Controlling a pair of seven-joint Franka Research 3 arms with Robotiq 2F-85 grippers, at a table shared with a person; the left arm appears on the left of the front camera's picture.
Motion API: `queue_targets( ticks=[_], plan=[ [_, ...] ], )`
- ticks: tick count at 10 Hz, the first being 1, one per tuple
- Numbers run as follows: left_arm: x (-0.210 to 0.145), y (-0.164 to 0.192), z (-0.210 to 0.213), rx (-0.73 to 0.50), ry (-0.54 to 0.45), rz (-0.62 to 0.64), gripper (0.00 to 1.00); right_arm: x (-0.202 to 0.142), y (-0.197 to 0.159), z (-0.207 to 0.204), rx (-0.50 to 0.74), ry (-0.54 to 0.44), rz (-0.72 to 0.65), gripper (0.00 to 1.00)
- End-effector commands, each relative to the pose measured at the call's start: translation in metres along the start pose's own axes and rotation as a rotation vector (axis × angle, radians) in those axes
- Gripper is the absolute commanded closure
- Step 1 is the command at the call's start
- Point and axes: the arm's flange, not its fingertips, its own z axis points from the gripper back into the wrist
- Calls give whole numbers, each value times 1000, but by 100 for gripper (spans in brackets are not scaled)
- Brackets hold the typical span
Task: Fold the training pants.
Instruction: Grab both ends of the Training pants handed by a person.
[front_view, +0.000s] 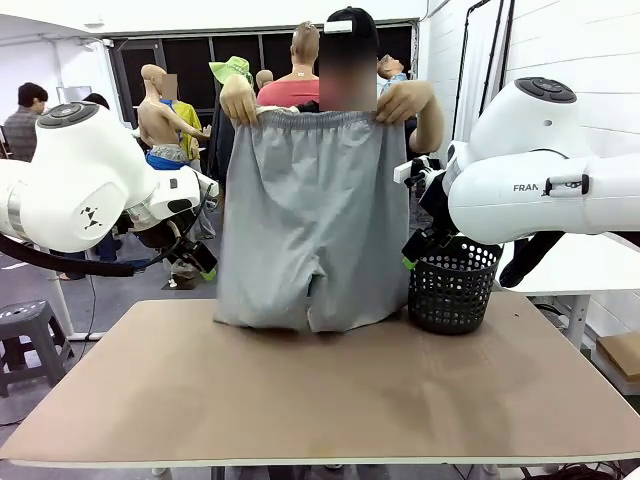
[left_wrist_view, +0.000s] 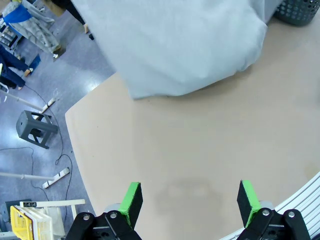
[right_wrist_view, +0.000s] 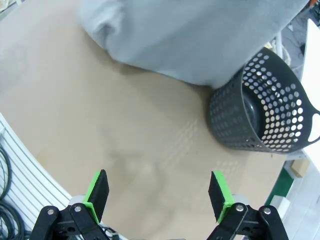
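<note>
A: Item, training pants (front_view: 312, 220). Location?
B: Front view: hung by the waistband from person's hands (front_view: 238, 100), leg ends on table (front_view: 320, 400), just beside black basket (front_view: 452, 290).
A: Grippers?
B: Wrist views: left gripper (left_wrist_view: 189, 197), right gripper (right_wrist_view: 159, 192), jaws wide apart, empty.

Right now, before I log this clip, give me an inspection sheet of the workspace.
Surface: tan table, bare on the robot's side.
Job's things: grey training pants held up by the waistband in the person's hands; leg ends bunched on the table's far part.
Clutter: black mesh basket beside the pants, on the robot's right, cloth against it.
Grippers: left gripper open, above bare table; right gripper open, above bare table; neither holds anything.
Cables: black cable slung under the left arm; power strip on the floor.
Surroundings: grey stool and yellow crate on the floor; people farther off.
</note>
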Motion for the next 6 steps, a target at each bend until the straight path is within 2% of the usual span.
queue_targets(
  ticks=[1, 6],
  plan=[
    [0, 1, -1, -9, -14, 5, 0, 1, 0, 0, 3, -8, 2, 0],
    [0, 1, -1, -9, -14, 5, 0, 1, 0, 0, 3, -8, 2, 0]
  ],
)
